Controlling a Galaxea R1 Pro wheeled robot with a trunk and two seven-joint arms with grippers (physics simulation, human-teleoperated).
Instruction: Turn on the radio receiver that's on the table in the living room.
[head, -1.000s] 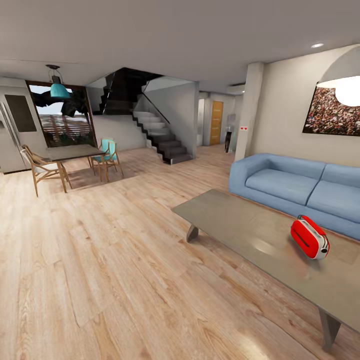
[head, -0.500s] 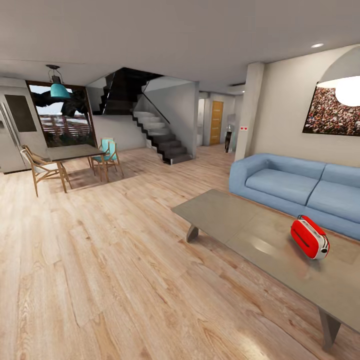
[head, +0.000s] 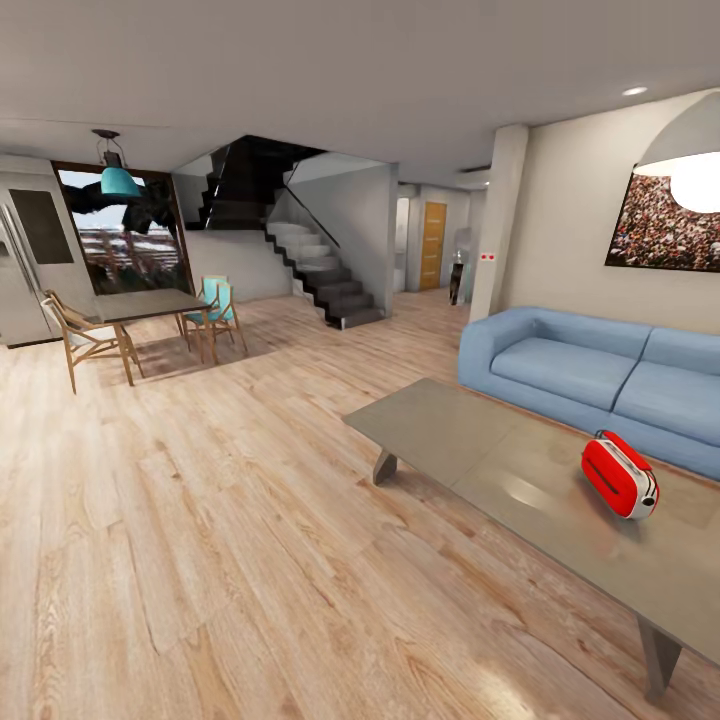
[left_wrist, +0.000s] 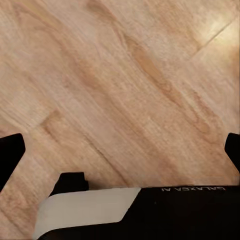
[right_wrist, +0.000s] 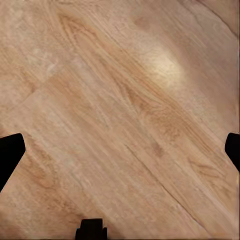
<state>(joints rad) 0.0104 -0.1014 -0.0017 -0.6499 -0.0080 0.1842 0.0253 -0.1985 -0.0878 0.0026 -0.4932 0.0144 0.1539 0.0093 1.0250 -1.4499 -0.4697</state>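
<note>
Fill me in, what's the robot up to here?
Nothing is being handled yet. From the head view, the red radio receiver sits on the low grey table in front of the blue sofa, off to the robot's right. Both wrist cameras look down at bare wood floor; the left gripper and right gripper are spread open, holding nothing.

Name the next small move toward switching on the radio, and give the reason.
Probably turn and roll the base toward the table: the radio receiver lies on it at the head view's right, beyond reach, while both wrist views look at the wood floor.
</note>
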